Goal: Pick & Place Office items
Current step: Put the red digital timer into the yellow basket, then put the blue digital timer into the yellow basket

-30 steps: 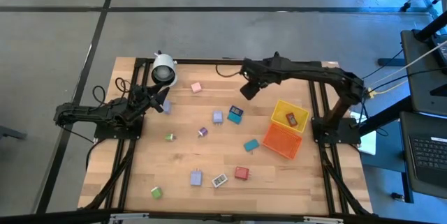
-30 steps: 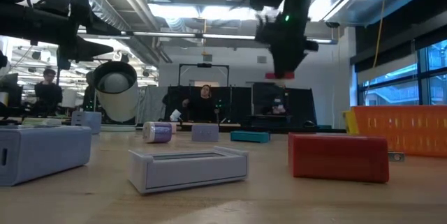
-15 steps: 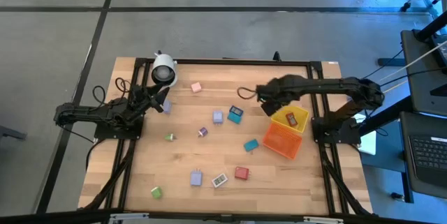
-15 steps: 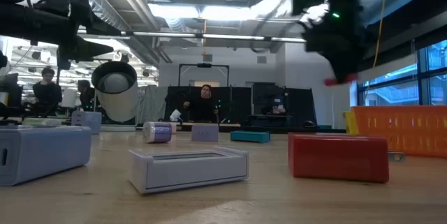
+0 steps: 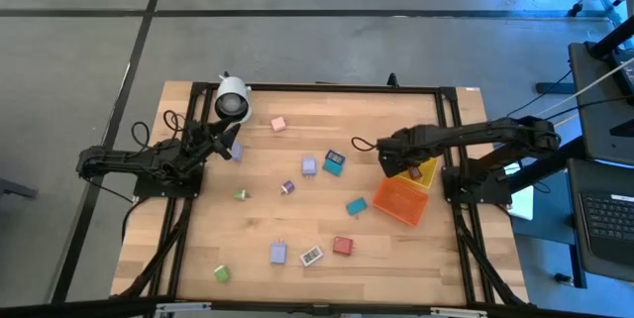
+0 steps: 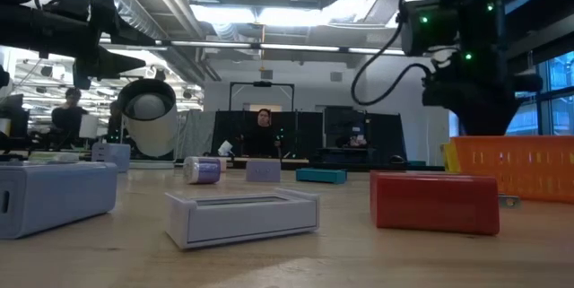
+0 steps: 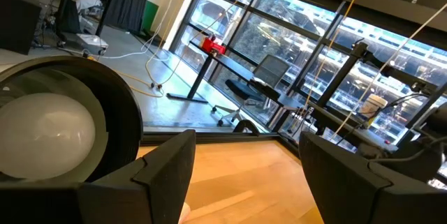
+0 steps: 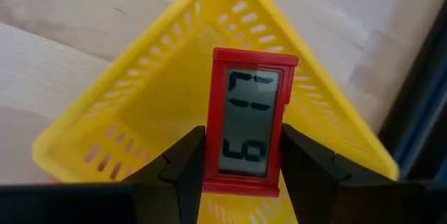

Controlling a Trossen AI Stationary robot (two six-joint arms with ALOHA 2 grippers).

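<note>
The right wrist view shows what the right gripper (image 8: 241, 165) carries: a red clock (image 8: 250, 121) with a grey digit display, clamped between both fingers (image 8: 183, 168) over the open yellow bin (image 8: 140, 123). The clock's long axis runs straight out from the fingers, its free end pointing into the bin. In the high view the right arm folds in from 3 o'clock and its gripper (image 5: 396, 155) partly covers the bin, with the orange bin (image 5: 401, 199) just beside at 5 o'clock. The other office items (image 5: 333, 162) lie scattered over the table (image 5: 297, 209). The left gripper (image 5: 226, 144) waits at 10 o'clock by the white cylinder (image 5: 233, 98), jaws spread apart in its wrist view.
</note>
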